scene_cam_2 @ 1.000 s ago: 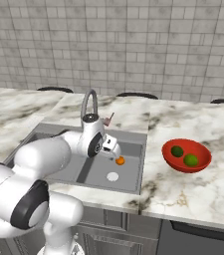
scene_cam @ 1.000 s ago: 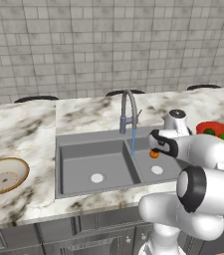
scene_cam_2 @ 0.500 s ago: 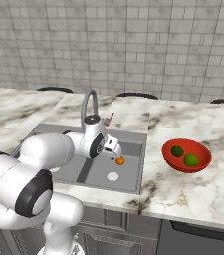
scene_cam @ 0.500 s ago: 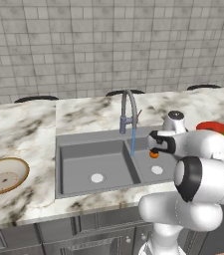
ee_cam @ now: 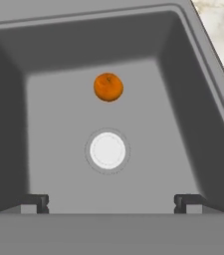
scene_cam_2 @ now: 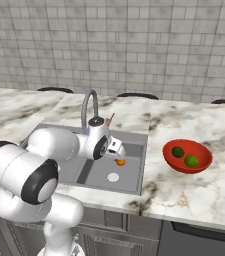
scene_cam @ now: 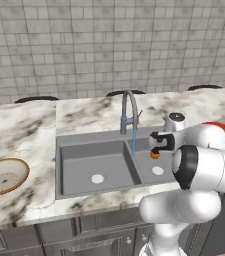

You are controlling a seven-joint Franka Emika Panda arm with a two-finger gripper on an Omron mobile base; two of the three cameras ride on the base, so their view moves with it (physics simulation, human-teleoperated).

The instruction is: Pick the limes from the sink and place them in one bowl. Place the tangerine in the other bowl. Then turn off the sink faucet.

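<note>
The pincer (ee_cam: pixel 111 201) hangs wide open and empty over the sink (ee_cam: pixel 193 99) basin. The tangerine (ee_cam: pixel 108 87) lies beyond the drain (ee_cam: pixel 107 151) (both limes (scene_cam_2: pixel 185 156) sit in the red bowl (scene_cam_2: pixel 171 162))

no text, label or number can be read anywhere.

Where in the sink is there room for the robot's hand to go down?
The floor of the sink basin is bare on both sides of the white drain and the tangerine, out to the walls. The open gripper hangs above it.
</note>
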